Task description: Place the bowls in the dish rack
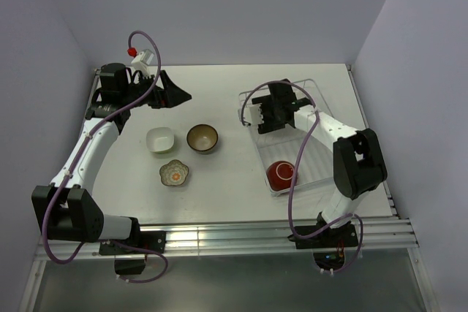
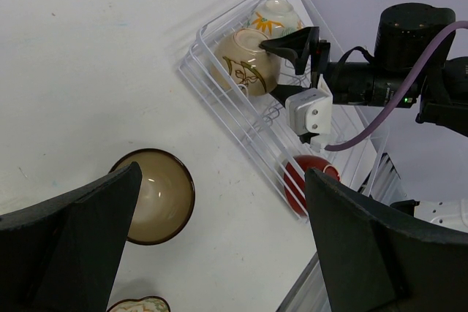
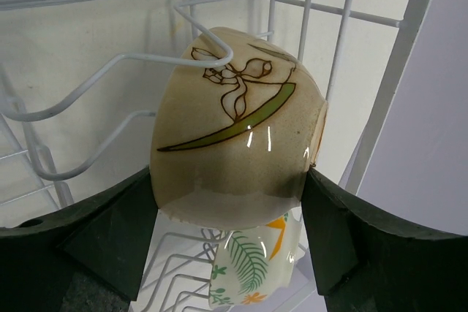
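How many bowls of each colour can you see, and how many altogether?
White bowl: 1
Brown bowl: 1
Patterned flower-shaped bowl: 1
Red bowl: 1
Tan bowl: 1
Cream bowl: 1
Total: 6

Lettering, labels, brands, numbers, signs: none legible; the beige bowl (image 3: 234, 144) carries only a painted flower motif.

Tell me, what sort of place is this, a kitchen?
Likely a robotics test booth, not a kitchen: bare lavender walls enclose a white table, a left arm and right arm stand at its edge, and a wire dish rack holds a red bowl.
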Motion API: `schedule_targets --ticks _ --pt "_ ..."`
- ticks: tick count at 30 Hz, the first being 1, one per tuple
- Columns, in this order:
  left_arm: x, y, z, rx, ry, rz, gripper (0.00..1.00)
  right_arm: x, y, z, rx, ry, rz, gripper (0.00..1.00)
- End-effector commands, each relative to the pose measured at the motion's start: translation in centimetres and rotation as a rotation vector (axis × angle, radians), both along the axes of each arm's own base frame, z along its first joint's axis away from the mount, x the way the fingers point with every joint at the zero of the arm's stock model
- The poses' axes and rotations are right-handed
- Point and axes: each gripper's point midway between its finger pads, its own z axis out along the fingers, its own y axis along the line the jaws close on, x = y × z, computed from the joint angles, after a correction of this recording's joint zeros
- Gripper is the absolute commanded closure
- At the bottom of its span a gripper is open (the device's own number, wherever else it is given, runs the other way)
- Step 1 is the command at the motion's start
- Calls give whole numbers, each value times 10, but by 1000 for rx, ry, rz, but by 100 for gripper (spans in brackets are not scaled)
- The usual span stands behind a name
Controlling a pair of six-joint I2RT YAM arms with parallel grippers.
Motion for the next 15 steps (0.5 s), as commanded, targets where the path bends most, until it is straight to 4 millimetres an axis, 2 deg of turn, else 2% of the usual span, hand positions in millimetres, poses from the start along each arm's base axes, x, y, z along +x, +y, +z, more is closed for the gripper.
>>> schedule_targets --ticks 1,4,8,13,15 --pt "-4 1 12 -6 -45 -12 1 14 0 29 0 -129 8 31" --pt "-5 1 14 -1 -53 -9 0 8 1 34 5 -132 17 18" --pt "-7 3 15 9 -58 -2 1 3 1 44 18 -137 15 8" --pt "-10 7 15 32 -77 10 1 -7 -1 56 30 -143 17 0" --pt "-11 8 12 42 -70 16 1 -11 -1 59 39 -141 21 0"
